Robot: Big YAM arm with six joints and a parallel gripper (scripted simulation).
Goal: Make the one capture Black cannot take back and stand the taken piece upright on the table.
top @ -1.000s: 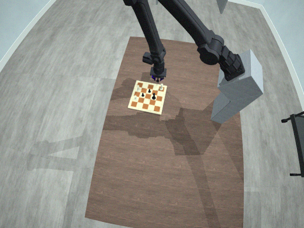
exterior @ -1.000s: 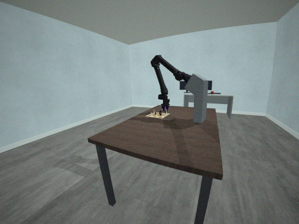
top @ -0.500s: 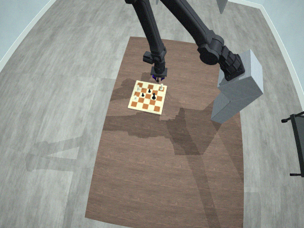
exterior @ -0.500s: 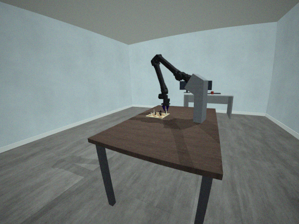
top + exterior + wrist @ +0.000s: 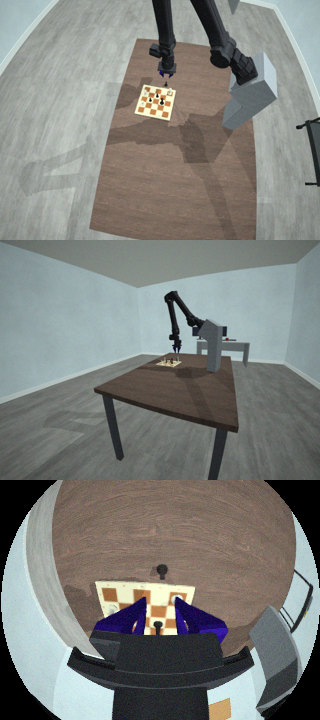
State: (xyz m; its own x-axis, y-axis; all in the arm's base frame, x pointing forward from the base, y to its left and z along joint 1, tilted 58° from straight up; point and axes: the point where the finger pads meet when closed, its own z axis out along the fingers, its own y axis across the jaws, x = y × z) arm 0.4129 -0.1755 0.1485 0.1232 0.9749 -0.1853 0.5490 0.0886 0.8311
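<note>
Black pawn (image 5: 165, 83) upright on table (image 5: 180, 167) beside board (image 5: 165, 116); pincer (image 5: 165, 75) open above

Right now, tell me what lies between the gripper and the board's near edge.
One black pawn stands upright on the table, between the open gripper and the board; the top view shows it.

The empty end effector (image 5: 166, 75) hangs above a black pawn (image 5: 165, 83) beside the chessboard (image 5: 155, 116).

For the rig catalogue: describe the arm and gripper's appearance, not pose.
One slim arm of matte black tubular links with bulkier ribbed joints, mounted on a grey angular pedestal. The gripper has a black body and short, pointed blue-purple fingers. No cables or markings visible.
</note>
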